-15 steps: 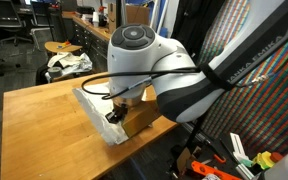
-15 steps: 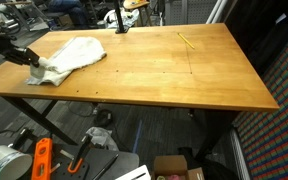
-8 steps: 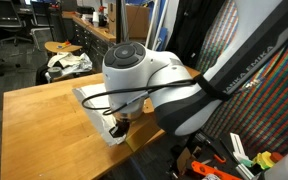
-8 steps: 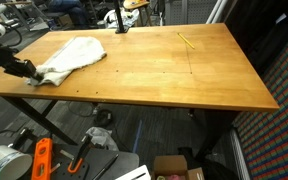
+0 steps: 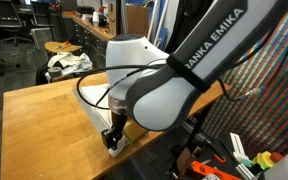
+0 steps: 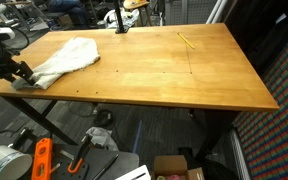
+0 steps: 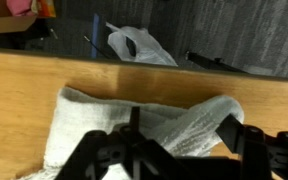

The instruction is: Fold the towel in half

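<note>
Towel (image 6: 62, 58) lies bunched on the table (image 6: 164, 75) at one end, stretched out twd the edge nr me. In wrist view it fills the mid frame, crumpled (image 7: 174, 125). Gripper (image 6: 17, 76) sits at that stretched corner, right at the table edge. Jaws are opening at the towel corner. The arm blocks most of it in an exterior view (image 5: 113, 140).

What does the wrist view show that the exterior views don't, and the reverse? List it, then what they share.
Wrist view only: the towel and its bunched folds up close, spreading toward the edge of the table. Exterior view only: a yellow stick on the far tabletop and an orange tool below the table. Shared: the towel, the wooden table, and the gripper at the towel's end.
</note>
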Controlling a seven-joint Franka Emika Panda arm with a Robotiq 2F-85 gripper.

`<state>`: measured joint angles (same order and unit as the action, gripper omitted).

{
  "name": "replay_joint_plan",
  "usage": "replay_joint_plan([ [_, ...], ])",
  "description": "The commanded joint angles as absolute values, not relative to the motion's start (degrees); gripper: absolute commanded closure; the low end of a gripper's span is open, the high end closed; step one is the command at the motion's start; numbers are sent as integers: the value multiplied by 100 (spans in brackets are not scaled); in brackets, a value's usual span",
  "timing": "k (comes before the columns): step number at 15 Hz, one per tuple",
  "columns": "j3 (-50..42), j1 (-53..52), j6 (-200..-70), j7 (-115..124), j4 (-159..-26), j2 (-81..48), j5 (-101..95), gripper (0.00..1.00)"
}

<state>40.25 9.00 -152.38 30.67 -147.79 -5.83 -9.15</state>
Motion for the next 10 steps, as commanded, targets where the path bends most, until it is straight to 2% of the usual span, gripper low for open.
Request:
replay_joint_plan([
  [1,4991,2010,-15221,1494,-14419,-813,715,0],
  [4,5445,2866,-14826,178,-14133,-547,2204,0],
  [7,5265,3393,-14047,-788,-13888,71,3270,0],
  [8,4139,2564,-13702,-964,-13777,311,3387,0],
  [10,3429,2550,-12924,-891,-13594,578,2850,0],
])
